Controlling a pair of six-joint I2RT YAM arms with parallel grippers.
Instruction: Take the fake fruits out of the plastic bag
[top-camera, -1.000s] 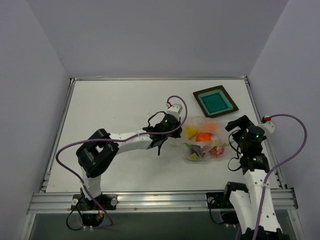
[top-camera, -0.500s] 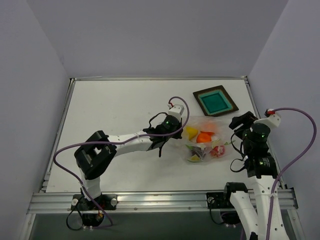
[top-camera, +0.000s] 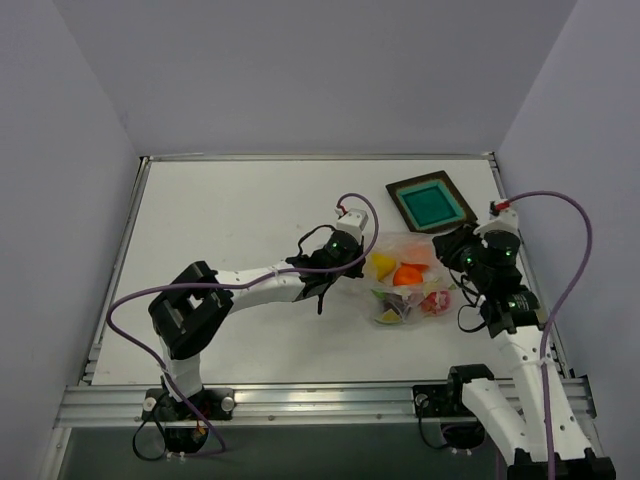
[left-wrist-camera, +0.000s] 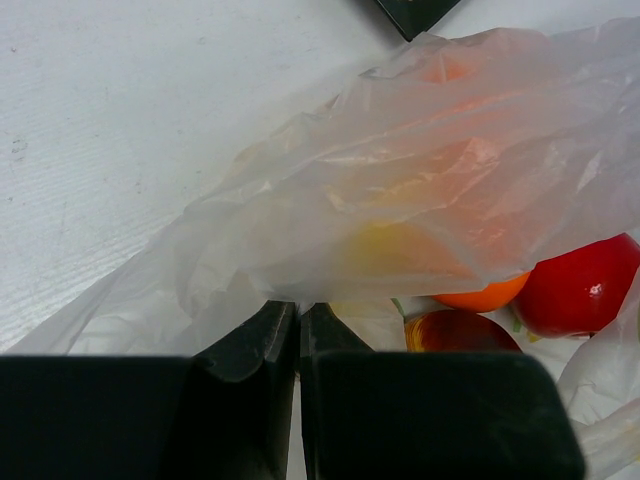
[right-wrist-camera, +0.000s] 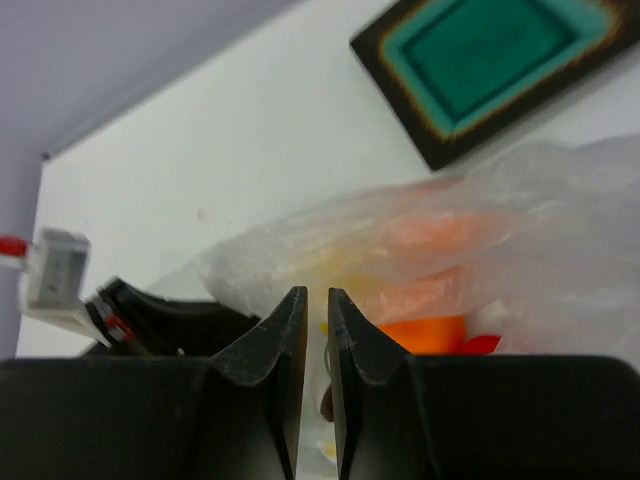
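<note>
Step in hand: securing the plastic bag (top-camera: 412, 290); no fruit is judged to have been taken out yet.
Bag position: laid on the counter (top-camera: 240, 220) at the right of centre, between the two grippers, with the dark tray (right-wrist-camera: 403, 100) near it at 12 o'clock.
Fruit position: the yellow pear (top-camera: 381, 265), an orange ball (top-camera: 406, 273) and the red apple (top-camera: 434, 302) are seen through the film, all inside the bag. A second orange shape is seen at the bag's 12 o'clock side.
Left gripper (left-wrist-camera: 298, 310): set at the bag's 9 o'clock edge, with its fingers pressed together. A fold of the film appears to be pinched at the tips, and the upper layer is held raised above the fruits.
Right gripper (right-wrist-camera: 316, 297): moving high above the bag's 3 o'clock edge, with its fingers drawn almost together and only a thin slit left. Whether film is caught between them cannot be told.
Bag mouth: in the left wrist view the apple and an orange ball are seen uncovered below the raised layer, so an opening on that side is judged likely. Its full outline is not shown.
Next move, requirement: a firm hold on the film at one edge is called for, so that the mouth can be spread or the bag tipped. The free gripper must be opened before a fruit is reached for.
Caution: the film is thin and crinkly, so slipping from a light pinch is to be expected. The round fruits are judged likely to roll once released.
</note>
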